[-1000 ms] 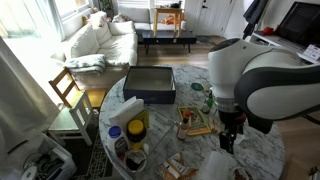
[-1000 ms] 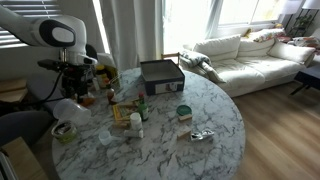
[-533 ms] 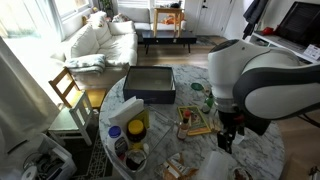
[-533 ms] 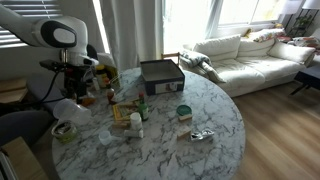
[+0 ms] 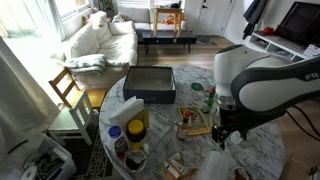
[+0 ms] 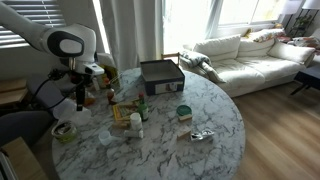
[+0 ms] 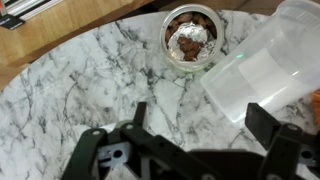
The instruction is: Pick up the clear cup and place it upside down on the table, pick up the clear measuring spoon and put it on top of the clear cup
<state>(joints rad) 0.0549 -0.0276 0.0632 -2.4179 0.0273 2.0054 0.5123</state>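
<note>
The clear cup lies on its side on the marbled table, at the right of the wrist view, with its base toward my fingers. My gripper is open and empty well above the table, and the cup's base is close to the right finger. In both exterior views the gripper hangs over the table's edge, with the whitish cup beside it. A small clear shiny item lies mid-table; I cannot tell whether it is the measuring spoon.
A glass bowl holding foil stands just beyond the cup. A dark box sits at the table's far side. A yellow-topped jar, a green-lidded tub and a yellow-edged printed picture or booklet crowd the middle.
The arm has lowered and shifted slightly, bringing the open gripper down toward the table beside the cup. Nothing on the table has moved.
</note>
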